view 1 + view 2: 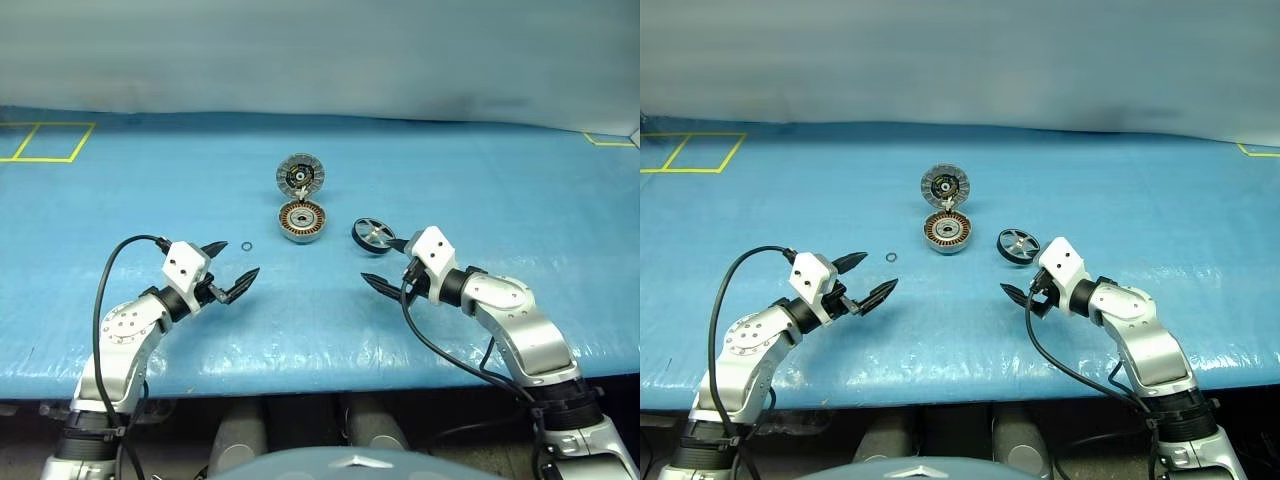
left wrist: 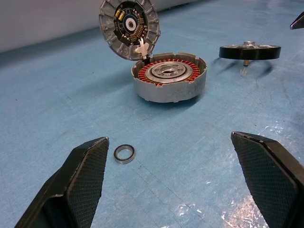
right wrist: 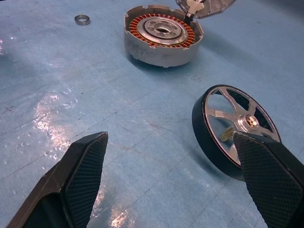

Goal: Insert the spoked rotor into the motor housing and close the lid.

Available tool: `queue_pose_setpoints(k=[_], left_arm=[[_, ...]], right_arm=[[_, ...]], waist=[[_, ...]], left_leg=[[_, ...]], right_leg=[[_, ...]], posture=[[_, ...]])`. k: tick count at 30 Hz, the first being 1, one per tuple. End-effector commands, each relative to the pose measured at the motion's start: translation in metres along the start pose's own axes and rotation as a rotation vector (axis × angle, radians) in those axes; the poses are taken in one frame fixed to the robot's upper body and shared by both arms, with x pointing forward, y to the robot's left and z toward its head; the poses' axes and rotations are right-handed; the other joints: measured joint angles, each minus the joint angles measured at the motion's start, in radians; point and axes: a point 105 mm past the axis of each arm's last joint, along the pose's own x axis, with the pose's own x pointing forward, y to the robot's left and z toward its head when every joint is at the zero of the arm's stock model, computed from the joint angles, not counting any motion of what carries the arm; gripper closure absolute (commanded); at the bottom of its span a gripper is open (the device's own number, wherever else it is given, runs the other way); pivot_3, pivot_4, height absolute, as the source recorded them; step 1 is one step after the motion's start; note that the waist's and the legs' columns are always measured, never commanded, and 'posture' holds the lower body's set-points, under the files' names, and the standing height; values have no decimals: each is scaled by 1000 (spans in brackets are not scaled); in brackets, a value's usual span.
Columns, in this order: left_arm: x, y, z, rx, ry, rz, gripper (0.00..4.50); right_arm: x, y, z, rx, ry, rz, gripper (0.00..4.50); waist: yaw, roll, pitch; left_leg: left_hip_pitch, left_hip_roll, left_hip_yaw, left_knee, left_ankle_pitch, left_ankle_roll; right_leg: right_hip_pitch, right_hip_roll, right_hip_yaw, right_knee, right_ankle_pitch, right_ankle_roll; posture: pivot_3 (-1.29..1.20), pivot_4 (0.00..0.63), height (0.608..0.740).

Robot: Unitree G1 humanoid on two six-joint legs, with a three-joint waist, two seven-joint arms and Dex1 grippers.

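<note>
Reaching with fingers spread wide, the right gripper is nearing the spoked rotor mid-worktop – it should be pinching the dark rim squarely, keeping the wheel level for the motor housing, while the left gripper is also spread, holding nothing.

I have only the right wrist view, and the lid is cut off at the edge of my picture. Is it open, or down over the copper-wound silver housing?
Observer: Open. The round silver-grey lid stands nearly upright at the far rim of the motor housing, with its segmented inner face toward the robot.
Operator: Where is the left gripper?
Observer: The left gripper hovers open and empty over the blue mat, to the robot's left of the housing. The small thin ring lies beside its far fingertip.
Operator: How does my right gripper sit?
Observer: The right gripper is open, with one fingertip close beside the dark-rimmed spoked rotor. Nothing is gripped.
</note>
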Motion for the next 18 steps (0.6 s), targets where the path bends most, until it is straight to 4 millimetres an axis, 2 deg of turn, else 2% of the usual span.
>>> queue_pose_setpoints(k=[1,18], left_arm=[[1,0,11,23,-31,-9,0],[8,-1,15,24,-39,-39,0]], right_arm=[[-1,-3,10,-25,-33,-14,29],[2,-1,10,-15,-40,-9,29]], waist=[[0,0,0],[0,0,0]], left_leg=[[0,0,0,0,0,0],[0,0,0,0,0,0]], right_leg=[[0,0,0,0,0,0],[0,0,0,0,0,0]], posture=[[0,150,740],[0,150,740]])
